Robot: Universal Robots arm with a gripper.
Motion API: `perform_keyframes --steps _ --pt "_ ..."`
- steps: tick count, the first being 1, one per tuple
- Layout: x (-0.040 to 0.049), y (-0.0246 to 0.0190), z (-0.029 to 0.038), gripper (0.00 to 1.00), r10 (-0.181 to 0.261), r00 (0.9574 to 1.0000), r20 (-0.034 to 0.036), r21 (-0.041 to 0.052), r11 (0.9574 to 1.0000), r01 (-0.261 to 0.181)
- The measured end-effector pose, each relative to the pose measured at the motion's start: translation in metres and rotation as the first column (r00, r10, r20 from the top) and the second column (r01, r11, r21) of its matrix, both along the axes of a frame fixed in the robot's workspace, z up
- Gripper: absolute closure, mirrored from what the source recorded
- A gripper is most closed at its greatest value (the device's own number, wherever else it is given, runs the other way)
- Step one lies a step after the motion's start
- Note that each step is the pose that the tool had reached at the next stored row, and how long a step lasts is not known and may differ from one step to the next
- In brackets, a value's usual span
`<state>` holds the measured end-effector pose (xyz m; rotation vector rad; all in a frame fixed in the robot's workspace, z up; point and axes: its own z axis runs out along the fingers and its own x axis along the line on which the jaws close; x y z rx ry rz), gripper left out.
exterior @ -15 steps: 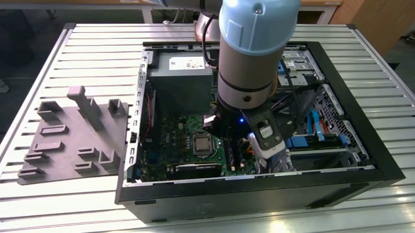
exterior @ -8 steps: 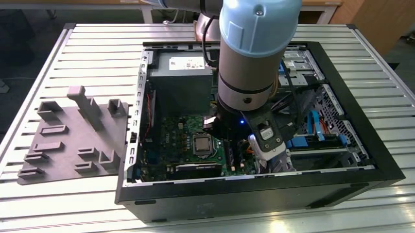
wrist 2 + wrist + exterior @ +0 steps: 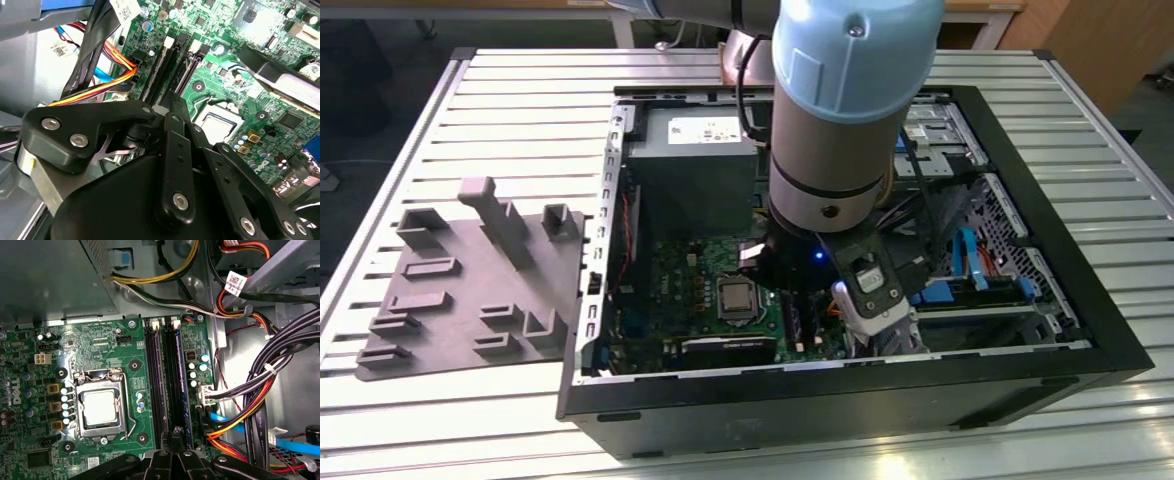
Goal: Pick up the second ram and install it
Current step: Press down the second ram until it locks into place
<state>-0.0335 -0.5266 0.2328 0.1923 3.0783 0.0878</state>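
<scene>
— What is sitting closest to the lens?

— The end effector [image 3: 172, 100], its black linkage bulking large in the second wrist view and its tip reaching out over the motherboard [image 3: 225, 95]. In the first wrist view that tip [image 3: 176, 432] is hovering right at the near end of the two long memory slots.

— Is it gripping anything?

— No, it is fully shut and holding nothing.

— And the second ram?

— The second ram [image 3: 179, 385] is looking like a slim, long, dark strip with a faint bluish sheen along one edge. It is standing on edge in the slot nearer the cable bundle [image 3: 280, 370], in line with the tip. Whether it is fully seated, I cannot tell. The other slot is lying just beside it, towards the processor socket [image 3: 100, 407].

— And the wider scene?

— The arm [image 3: 847, 100] is reaching down into the open computer case [image 3: 1067, 330], which is lying on the slatted worktop [image 3: 520, 100]. A grey holder tray [image 3: 467, 290] is resting beside the case, at the exterior view's left.
</scene>
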Motion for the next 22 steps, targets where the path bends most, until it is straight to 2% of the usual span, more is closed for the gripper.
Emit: perform_keyframes --steps 7,22 --pt "0.0 -0.0029 -0.0005 0.89 0.0 1.0 0.0 0.0 1.0 0.0" --pt "0.0 -0.0047 -0.003 0.89 0.0 1.0 0.0 0.0001 1.0 0.0"
